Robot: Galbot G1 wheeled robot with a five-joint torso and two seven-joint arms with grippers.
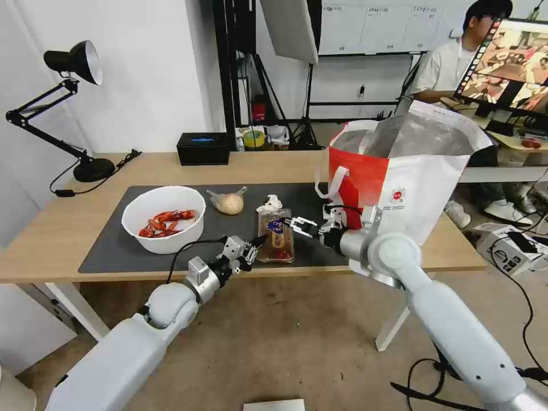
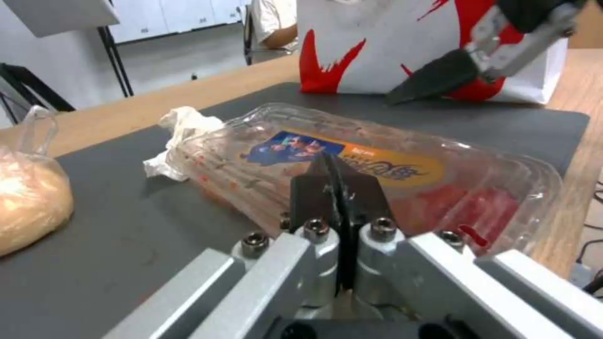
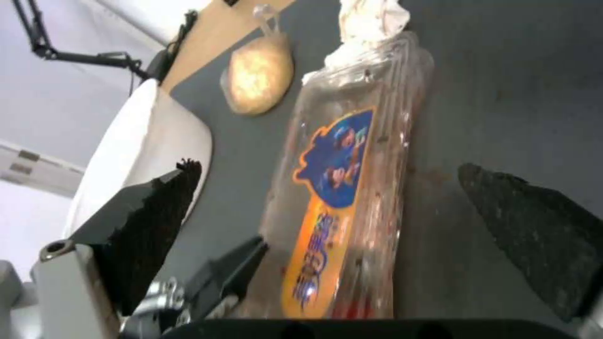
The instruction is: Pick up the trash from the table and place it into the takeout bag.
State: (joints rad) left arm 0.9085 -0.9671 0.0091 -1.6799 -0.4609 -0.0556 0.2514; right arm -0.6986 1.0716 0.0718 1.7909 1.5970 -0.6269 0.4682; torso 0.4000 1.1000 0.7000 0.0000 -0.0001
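On the table's (image 1: 63,228) dark grey mat (image 1: 114,251) lies the trash: a white bowl (image 1: 164,220) of red crayfish shells, a small clear bag with a tan lump (image 1: 228,202), a crumpled tissue (image 1: 271,202) and a clear plastic tray (image 1: 275,235) with an orange-and-blue label. My left gripper (image 1: 257,243) is shut, its tip against the tray's (image 2: 389,174) near side. Over the tray's (image 3: 339,188) other side hangs my right gripper (image 1: 301,224), open, one finger on either side. The red-and-white takeout bag (image 1: 399,171) stands open at the mat's right end.
A black desk lamp (image 1: 80,114) stands at the table's back left and a black box (image 1: 202,148) at the back edge. The tray lies close to the table's front edge. A person sits at a monitor (image 1: 511,63) behind the bag.
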